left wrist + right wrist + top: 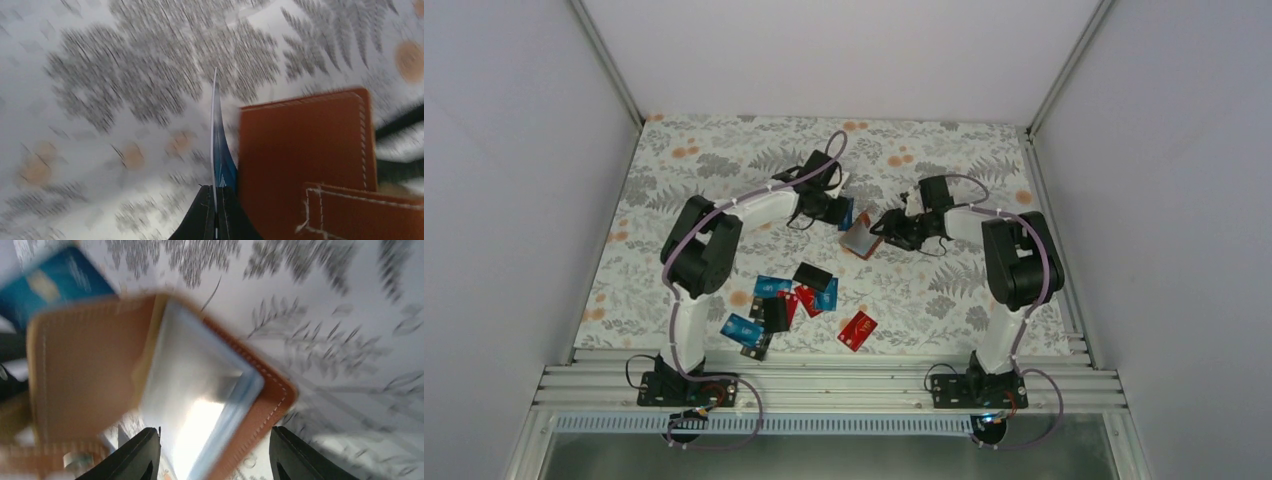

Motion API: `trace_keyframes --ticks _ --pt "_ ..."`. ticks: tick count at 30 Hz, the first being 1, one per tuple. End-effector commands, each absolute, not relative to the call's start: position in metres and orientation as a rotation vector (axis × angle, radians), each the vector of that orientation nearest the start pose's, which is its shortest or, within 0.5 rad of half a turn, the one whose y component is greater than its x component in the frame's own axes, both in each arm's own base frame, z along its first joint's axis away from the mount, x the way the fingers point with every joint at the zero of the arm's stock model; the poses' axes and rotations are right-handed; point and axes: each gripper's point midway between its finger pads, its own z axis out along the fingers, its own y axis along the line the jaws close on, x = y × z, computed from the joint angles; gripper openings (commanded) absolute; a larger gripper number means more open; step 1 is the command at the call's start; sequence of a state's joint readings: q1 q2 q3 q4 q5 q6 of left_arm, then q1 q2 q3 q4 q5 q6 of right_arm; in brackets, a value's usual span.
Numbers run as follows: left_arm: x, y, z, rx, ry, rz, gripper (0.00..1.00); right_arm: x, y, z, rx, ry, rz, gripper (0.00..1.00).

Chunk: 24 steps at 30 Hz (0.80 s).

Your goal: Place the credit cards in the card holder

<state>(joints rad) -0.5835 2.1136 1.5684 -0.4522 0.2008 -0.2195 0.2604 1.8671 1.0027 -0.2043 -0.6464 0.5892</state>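
Observation:
My left gripper (216, 189) is shut on a blue credit card (222, 162), seen edge-on and standing upright right beside the brown outer cover of the card holder (305, 145). From above, that card (847, 213) hangs at the left gripper (837, 208), just left of the tilted card holder (862, 238). My right gripper (215, 432) has the open card holder (272, 395) spanning its fingertips, its clear sleeves (195, 380) facing the camera. The blue card (50, 285) shows behind the holder's flap. Several more credit cards (789, 298) lie in a loose pile nearer the arm bases.
A red card (857, 330) lies apart at the near middle, and a blue one (742, 328) at the pile's left. The floral tablecloth (724, 170) covers the table. White walls close the left, back and right sides. A metal rail (824, 385) runs along the near edge.

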Motion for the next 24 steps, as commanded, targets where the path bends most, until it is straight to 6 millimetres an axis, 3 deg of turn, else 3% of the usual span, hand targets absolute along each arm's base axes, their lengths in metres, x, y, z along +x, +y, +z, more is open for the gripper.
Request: trace_keyframes --ticks 1,4,7,15,20,24 --pt "0.364 -0.325 0.046 0.537 2.718 -0.74 0.02 0.381 0.188 0.029 0.179 2.729 1.094 0.57" --pt "0.336 -0.328 0.045 0.491 2.756 -0.836 0.02 0.39 0.185 0.034 0.156 2.716 1.095 0.57" --pt "0.324 -0.329 0.047 0.454 2.759 -0.84 0.02 0.392 0.182 0.04 0.155 2.704 1.088 0.56" --pt "0.331 -0.316 0.035 0.402 2.77 -0.707 0.02 0.378 0.166 0.058 0.128 2.706 0.948 0.55" --pt "0.333 -0.318 0.033 0.397 2.768 -0.712 0.02 0.366 0.169 0.066 0.091 2.707 0.967 0.52" --pt "0.332 -0.317 0.032 0.397 2.771 -0.71 0.02 0.351 0.176 0.06 0.078 2.725 1.025 0.51"
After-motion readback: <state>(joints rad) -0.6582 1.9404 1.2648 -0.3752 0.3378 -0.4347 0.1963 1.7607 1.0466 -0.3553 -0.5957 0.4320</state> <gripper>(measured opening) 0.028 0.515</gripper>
